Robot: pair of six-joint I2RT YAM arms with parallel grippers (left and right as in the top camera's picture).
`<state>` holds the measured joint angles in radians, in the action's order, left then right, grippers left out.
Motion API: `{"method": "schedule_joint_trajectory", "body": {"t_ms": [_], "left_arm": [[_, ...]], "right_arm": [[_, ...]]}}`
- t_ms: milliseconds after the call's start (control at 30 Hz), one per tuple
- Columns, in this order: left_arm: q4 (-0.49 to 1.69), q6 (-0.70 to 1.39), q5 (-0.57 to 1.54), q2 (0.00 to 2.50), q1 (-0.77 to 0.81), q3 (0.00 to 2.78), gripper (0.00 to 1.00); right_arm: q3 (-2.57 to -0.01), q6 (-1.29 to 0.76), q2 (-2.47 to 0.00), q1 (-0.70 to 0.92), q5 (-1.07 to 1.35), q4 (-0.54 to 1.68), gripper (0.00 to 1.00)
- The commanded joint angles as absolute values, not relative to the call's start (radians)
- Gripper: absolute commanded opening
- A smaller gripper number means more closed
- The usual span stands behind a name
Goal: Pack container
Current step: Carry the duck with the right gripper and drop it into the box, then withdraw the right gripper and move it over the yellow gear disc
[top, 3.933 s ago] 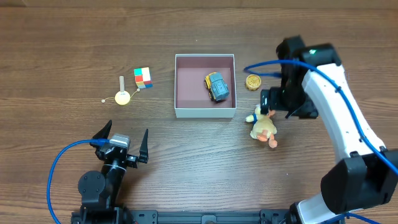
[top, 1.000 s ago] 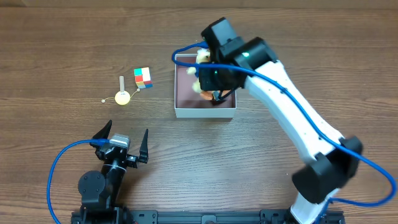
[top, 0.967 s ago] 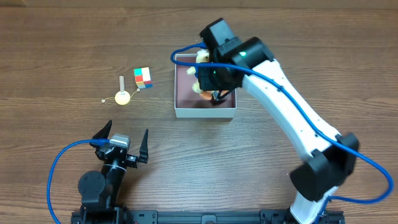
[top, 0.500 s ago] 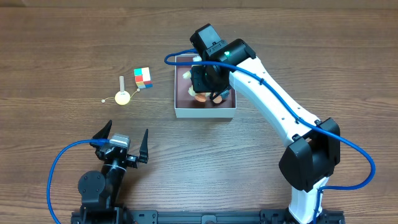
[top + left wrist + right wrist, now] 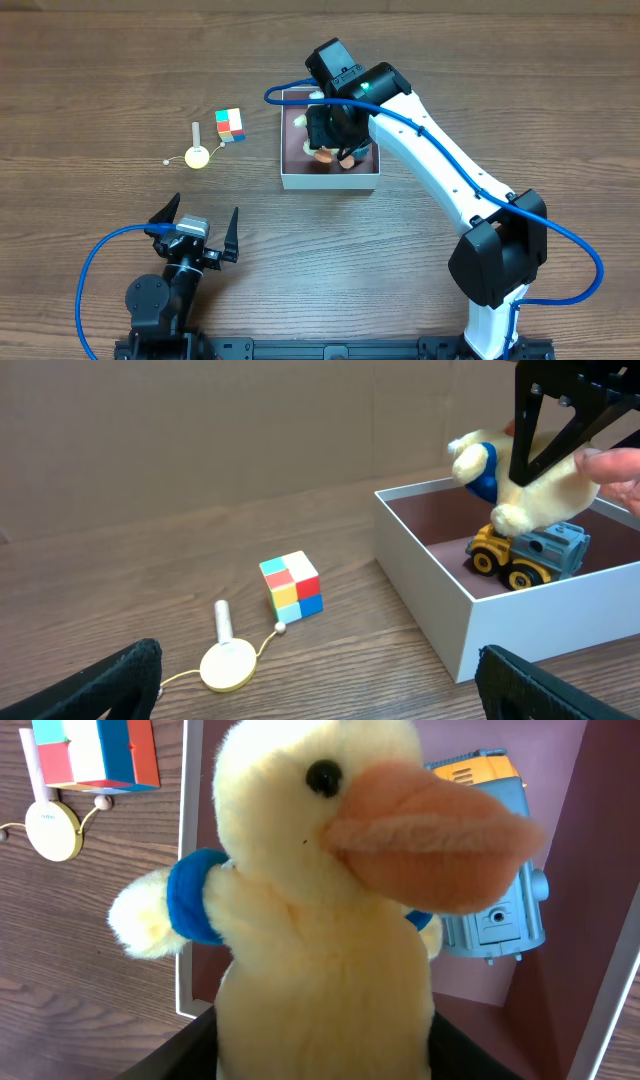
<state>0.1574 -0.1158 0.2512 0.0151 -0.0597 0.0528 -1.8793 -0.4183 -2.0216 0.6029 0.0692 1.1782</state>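
Observation:
The container (image 5: pixel 330 181) is a white-walled square box with a mauve floor, at the table's middle back. My right gripper (image 5: pixel 330 135) hangs over it, opening around a yellow plush duck (image 5: pixel 320 940) whose body fills the gap between the black fingers (image 5: pixel 170 1055). In the left wrist view the duck (image 5: pixel 530 490) sits low over a yellow-and-blue toy truck (image 5: pixel 530 550) that lies inside the box (image 5: pixel 430 595). My left gripper (image 5: pixel 197 222) rests open near the front left, far from the box, with nothing between its fingers.
A multicoloured cube (image 5: pixel 229 125) and a yellow disc on a string with a white stick (image 5: pixel 197 156) lie left of the container. The right arm stretches across the table's right half from the front edge.
The right gripper carried the duck from the table right of the box to above the box's inside, then lowered it toward the truck. Its jaws stand narrower than before. The left arm is still.

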Motion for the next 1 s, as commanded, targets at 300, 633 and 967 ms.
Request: {"method": "schedule_joint_trajectory", "body": {"t_ms": [300,633,967], "left_arm": [[0.157,-0.135,0.260,0.006,-0.065,0.048,1.00],[0.157,-0.135,0.260,0.006,-0.065,0.048,1.00],[0.157,-0.135,0.260,0.006,-0.065,0.048,1.00]], "right_arm": [[-1.899,-0.423,-2.025,0.607,0.053,1.158,0.64],[-1.900,-0.420,-2.025,0.582,0.053,1.141,0.68],[-2.009,-0.381,-2.025,0.342,0.053,1.297,0.75]]}}
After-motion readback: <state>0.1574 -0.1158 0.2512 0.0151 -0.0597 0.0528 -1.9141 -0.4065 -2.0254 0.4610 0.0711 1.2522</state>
